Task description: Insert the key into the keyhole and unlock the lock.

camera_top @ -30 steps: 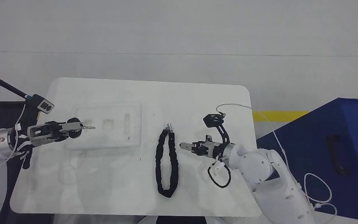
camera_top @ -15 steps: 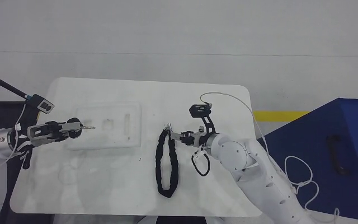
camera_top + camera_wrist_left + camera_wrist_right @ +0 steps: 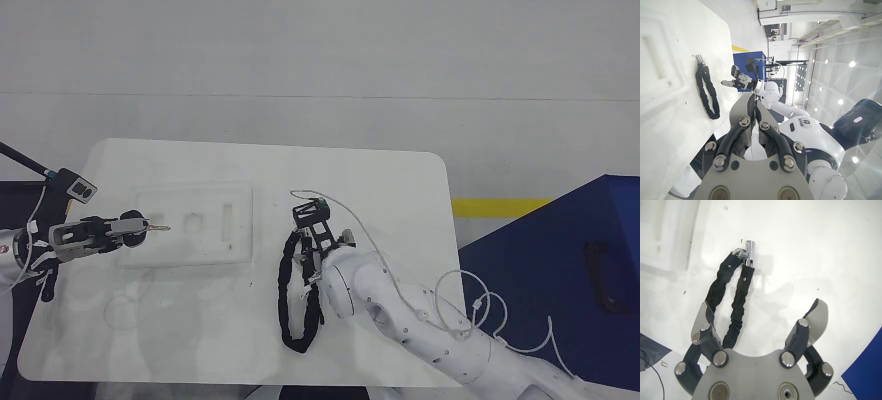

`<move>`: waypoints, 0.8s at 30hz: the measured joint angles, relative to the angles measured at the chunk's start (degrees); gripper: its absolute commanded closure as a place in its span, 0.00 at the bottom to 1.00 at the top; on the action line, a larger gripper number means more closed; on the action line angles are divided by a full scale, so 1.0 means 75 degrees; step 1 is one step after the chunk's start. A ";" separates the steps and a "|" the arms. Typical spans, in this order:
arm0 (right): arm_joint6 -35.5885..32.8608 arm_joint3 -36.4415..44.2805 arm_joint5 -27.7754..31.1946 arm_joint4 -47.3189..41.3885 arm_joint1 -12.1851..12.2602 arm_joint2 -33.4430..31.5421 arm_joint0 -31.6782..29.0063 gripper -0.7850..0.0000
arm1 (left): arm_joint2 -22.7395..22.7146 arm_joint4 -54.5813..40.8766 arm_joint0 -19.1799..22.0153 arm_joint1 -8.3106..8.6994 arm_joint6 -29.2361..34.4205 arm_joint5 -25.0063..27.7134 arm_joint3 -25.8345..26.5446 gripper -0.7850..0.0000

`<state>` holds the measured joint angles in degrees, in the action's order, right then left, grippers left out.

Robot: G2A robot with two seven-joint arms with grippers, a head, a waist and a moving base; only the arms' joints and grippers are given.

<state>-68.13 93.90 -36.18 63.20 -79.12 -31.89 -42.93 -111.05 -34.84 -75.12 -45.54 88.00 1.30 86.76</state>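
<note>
Left end effector (image 3: 133, 227) grips a small silver key (image 3: 157, 228); right end effector (image 3: 762, 307) hovers released above black-sleeved chain lock (image 3: 739, 298).

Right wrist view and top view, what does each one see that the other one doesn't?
Right wrist view: the shiny lock cylinder up close, and the right gripper open above the black chain. Top view: the left gripper holding the key over the foam tray. Both: the black chain, the foam tray and the white table.
</note>
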 measured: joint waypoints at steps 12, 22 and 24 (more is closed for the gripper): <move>0.0006 -0.2423 -0.0005 0.0276 -0.1282 0.0489 0.0697 0.00 | 0.0000 0.0000 0.0000 0.0000 0.0000 0.0000 0.0000 1.00; -0.0162 -0.3183 0.0164 0.0970 -0.2005 0.0003 0.0574 0.08 | 0.0000 0.0000 0.0000 0.0000 0.0000 0.0000 0.0000 1.00; -0.0183 -0.3167 0.0185 0.1189 -0.2077 -0.0251 0.0439 0.03 | 0.0000 0.0000 0.0000 0.0000 0.0000 0.0000 0.0000 1.00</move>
<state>-69.51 70.15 -34.80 72.12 -94.69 -33.77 -39.63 -111.05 -34.84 -75.12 -45.54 88.00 1.30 86.76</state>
